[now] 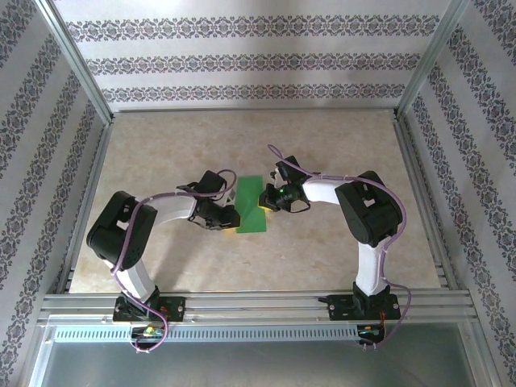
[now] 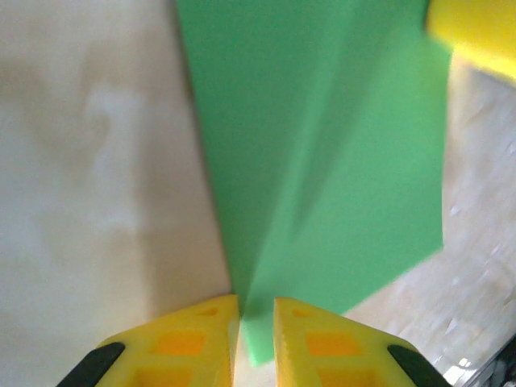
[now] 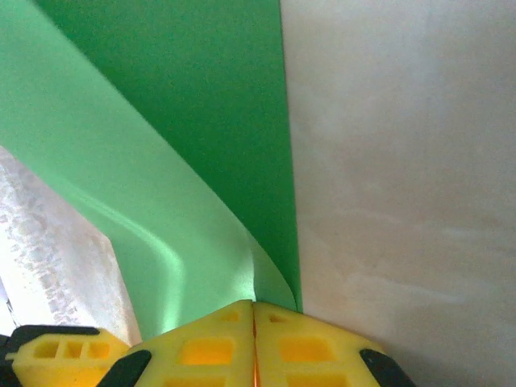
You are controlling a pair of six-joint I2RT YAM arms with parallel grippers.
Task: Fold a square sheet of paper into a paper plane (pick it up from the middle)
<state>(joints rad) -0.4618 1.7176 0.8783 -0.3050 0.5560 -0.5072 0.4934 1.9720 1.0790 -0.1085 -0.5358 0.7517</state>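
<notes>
- The paper [image 1: 251, 208] sits in the middle of the top view, between the two hands, partly on the tabletop [image 1: 339, 145] and partly lifted
- The left hand [image 2: 255, 310] is still part open around a narrow tip of the paper, at the bottom of its wrist view; a soft crease runs up the sheet from there
- The right hand [image 3: 254, 313] is fully closed on the opposite edge, at the bottom of its wrist view, where a flap bows toward the upper left instead of lying flat
- Once both hands pinch the thin sheet, pulling apart or twisting unevenly could tear it at a pinch
- The left hold will likely cover only a small tip; a slight tug may then free it and let the sheet swing round the right hand
- The bowed flap has no set crease; pressed down as it stands it would likely buckle and fold off-line, skewing the plane's wings
- The hands are close together across the sheet in the top view, so a careless move could make them collide
</notes>
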